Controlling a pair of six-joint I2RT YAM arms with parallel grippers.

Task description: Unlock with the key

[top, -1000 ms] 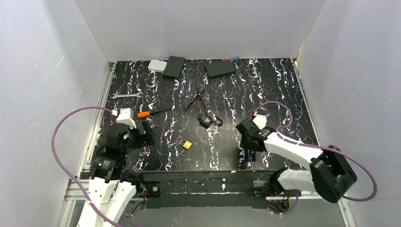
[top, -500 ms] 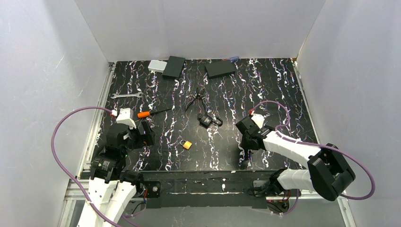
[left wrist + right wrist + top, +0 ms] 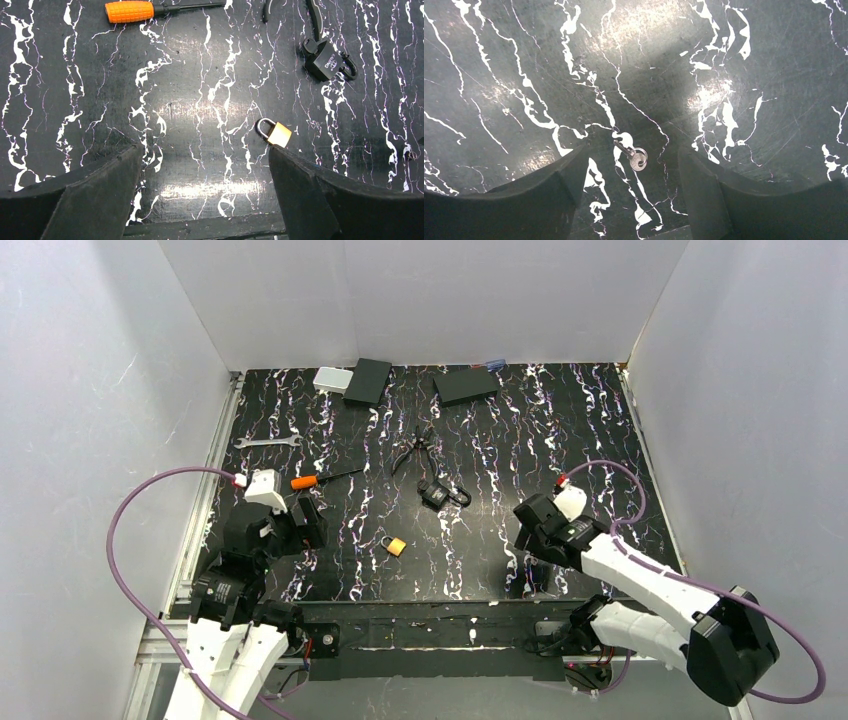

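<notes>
A small silver key (image 3: 634,156) on a ring lies flat on the black marbled table (image 3: 499,60). My right gripper (image 3: 633,172) is open, low over the table, with the key between its fingers (image 3: 549,185) and untouched. In the top view that gripper (image 3: 529,565) is at the front right; the key is too small to make out there. A brass padlock (image 3: 396,545) lies shut near the front centre, also in the left wrist view (image 3: 274,133). My left gripper (image 3: 202,165) is open and empty, the padlock just beyond its right finger (image 3: 310,195); in the top view (image 3: 305,527) it is left of the padlock.
A black padlock (image 3: 438,494) lies behind the brass one. An orange-handled screwdriver (image 3: 315,480), pliers (image 3: 414,450) and a wrench (image 3: 267,442) lie further back. Two black boxes (image 3: 368,381) (image 3: 466,386) and a white box (image 3: 331,379) stand at the back wall.
The right arm's wrist has shifted right and a little nearer, with its elbow swinging out to the right. The left arm and both padlocks have not moved.
</notes>
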